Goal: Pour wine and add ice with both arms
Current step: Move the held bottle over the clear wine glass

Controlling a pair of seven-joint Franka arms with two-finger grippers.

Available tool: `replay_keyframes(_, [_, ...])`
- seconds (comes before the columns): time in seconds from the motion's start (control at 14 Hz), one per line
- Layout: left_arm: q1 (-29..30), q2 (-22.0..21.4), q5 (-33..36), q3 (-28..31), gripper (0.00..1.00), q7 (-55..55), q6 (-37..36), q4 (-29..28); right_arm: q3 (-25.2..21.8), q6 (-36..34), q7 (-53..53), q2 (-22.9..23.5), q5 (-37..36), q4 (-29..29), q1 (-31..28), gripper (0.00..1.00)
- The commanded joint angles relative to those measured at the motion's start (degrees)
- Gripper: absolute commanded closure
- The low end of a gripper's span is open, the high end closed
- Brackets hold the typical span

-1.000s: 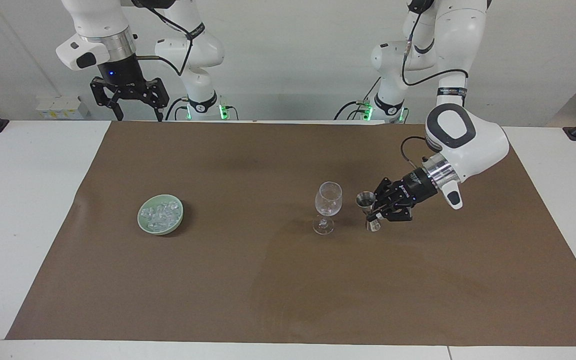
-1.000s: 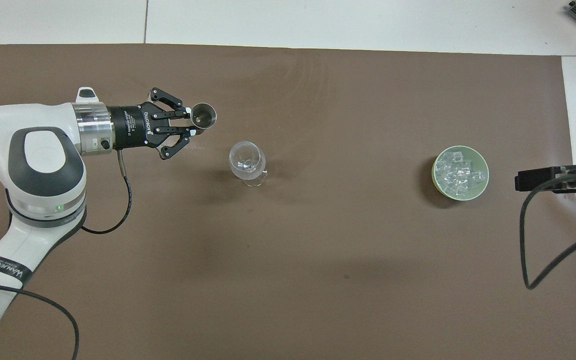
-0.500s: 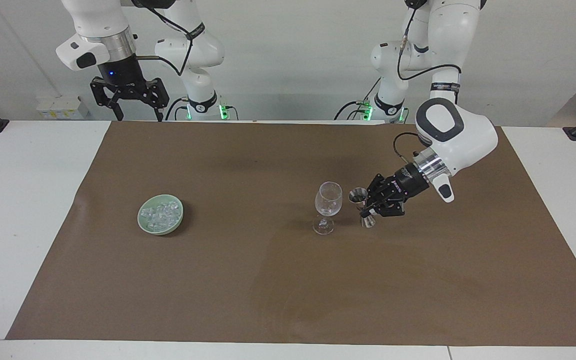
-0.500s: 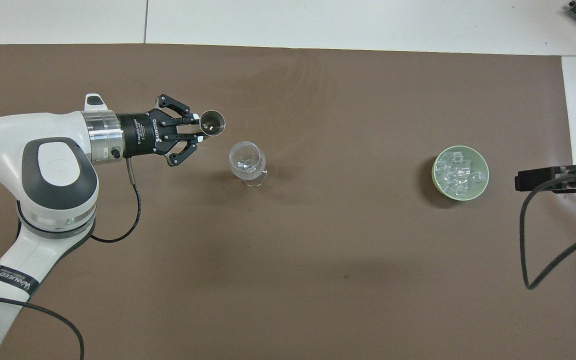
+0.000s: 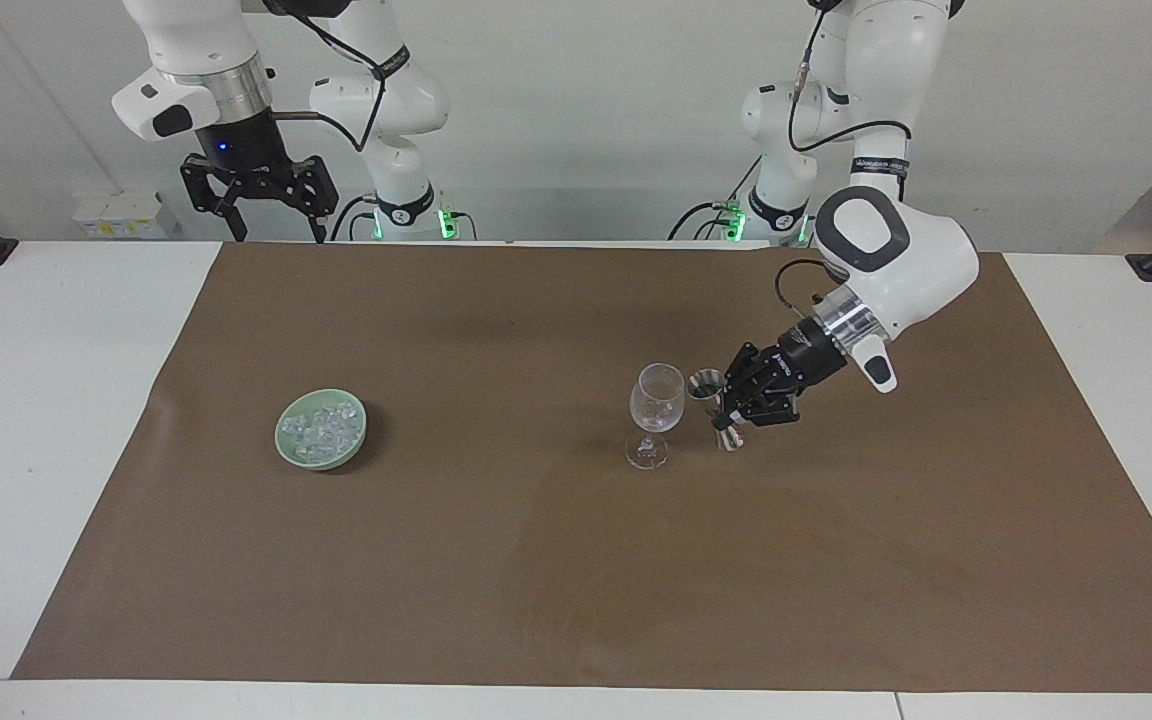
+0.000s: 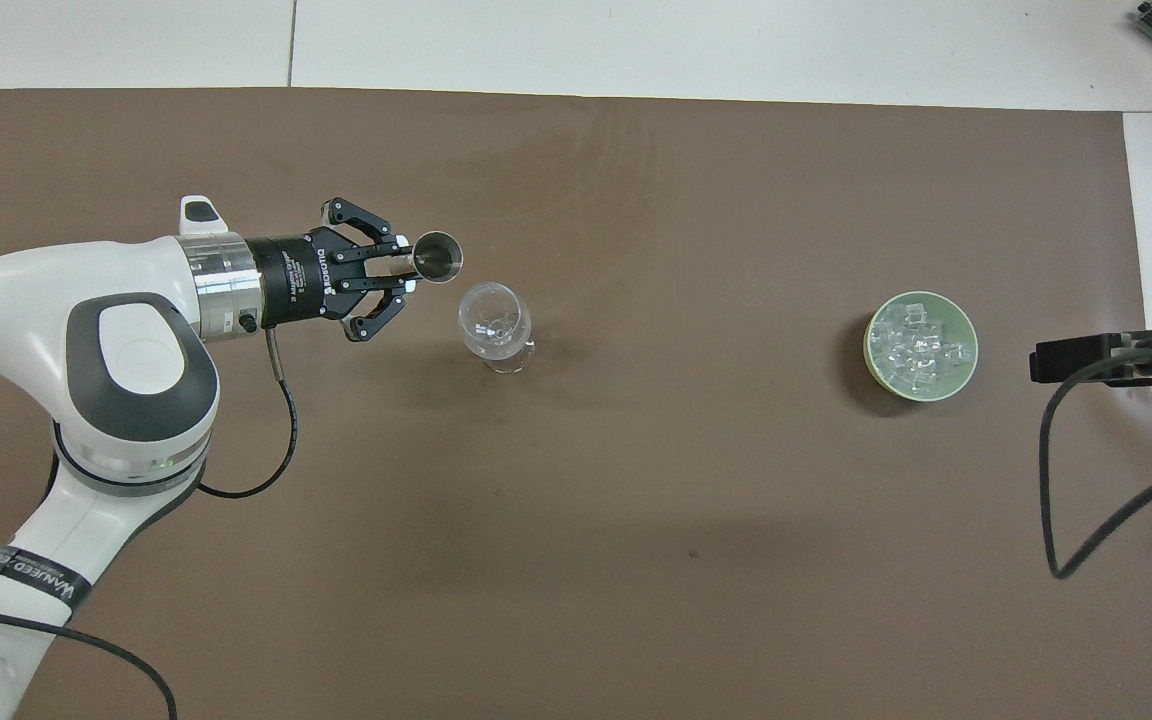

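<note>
A clear, upright wine glass stands near the middle of the brown mat. Close beside it, toward the left arm's end, is a small metal jigger. My left gripper is shut on the jigger's waist and holds it nearly upright, its rim close to the glass's cup. No wine shows in either. The ice is heaped in a pale green bowl toward the right arm's end. My right gripper waits open, high over the table at the right arm's end.
A brown mat covers most of the white table. A black cable loops over the table's edge at the right arm's end, past the bowl.
My left gripper has carried the jigger sideways, closer to the wine glass. The right arm, the glass and the bowl have not moved.
</note>
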Motion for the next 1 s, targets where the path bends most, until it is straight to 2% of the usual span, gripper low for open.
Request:
replay_keyframes(0.0, [-1.19, -2.69, -1.44, 1.00, 1.00, 2.12, 1.82, -2.89, 0.46, 1.32, 1.35, -1.27, -1.10, -1.57, -0.11, 0.00])
replay_keyframes(0.93, [-4.44, -4.27, -1.44, 1.01, 1.00, 5.99, 8.14, -4.65, 0.46, 1.32, 1.35, -1.27, -1.10, -1.57, -0.11, 0.00])
